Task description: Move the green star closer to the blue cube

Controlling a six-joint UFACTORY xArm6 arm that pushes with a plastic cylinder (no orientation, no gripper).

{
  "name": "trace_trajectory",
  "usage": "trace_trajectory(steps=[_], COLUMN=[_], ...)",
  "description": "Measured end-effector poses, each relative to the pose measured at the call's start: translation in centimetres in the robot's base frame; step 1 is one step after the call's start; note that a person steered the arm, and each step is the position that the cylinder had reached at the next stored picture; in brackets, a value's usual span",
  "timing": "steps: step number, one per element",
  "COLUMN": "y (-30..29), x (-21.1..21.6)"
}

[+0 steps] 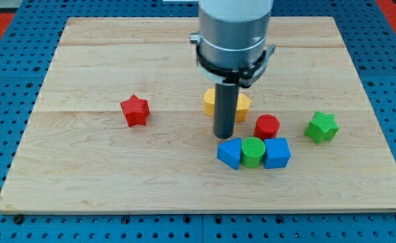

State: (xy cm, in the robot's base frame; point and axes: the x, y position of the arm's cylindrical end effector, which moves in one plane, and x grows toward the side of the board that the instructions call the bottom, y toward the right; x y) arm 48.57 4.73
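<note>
The green star [322, 127] lies at the view's right on the wooden board [103, 169]. Two blue blocks sit below the middle: a blue cube [277, 152] on the right and a blue block [230, 152] on the left, with a green cylinder [253, 151] between them, all touching. My tip [224, 137] is just behind the left blue block, left of the red cylinder [267, 126] and well left of the green star. The rod partly hides a yellow block [240, 102].
A red star [135, 110] lies alone at the view's left. The board rests on a blue pegboard surface [2, 101]. The arm's grey body [233, 34] hangs over the board's top middle.
</note>
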Motion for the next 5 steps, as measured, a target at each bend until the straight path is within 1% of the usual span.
trace_trajectory(steps=[1, 2, 3, 4, 5], y=[1.2, 0.8, 5.2, 10.0, 13.1], x=[0.5, -0.6, -5.8, -8.0, -6.1])
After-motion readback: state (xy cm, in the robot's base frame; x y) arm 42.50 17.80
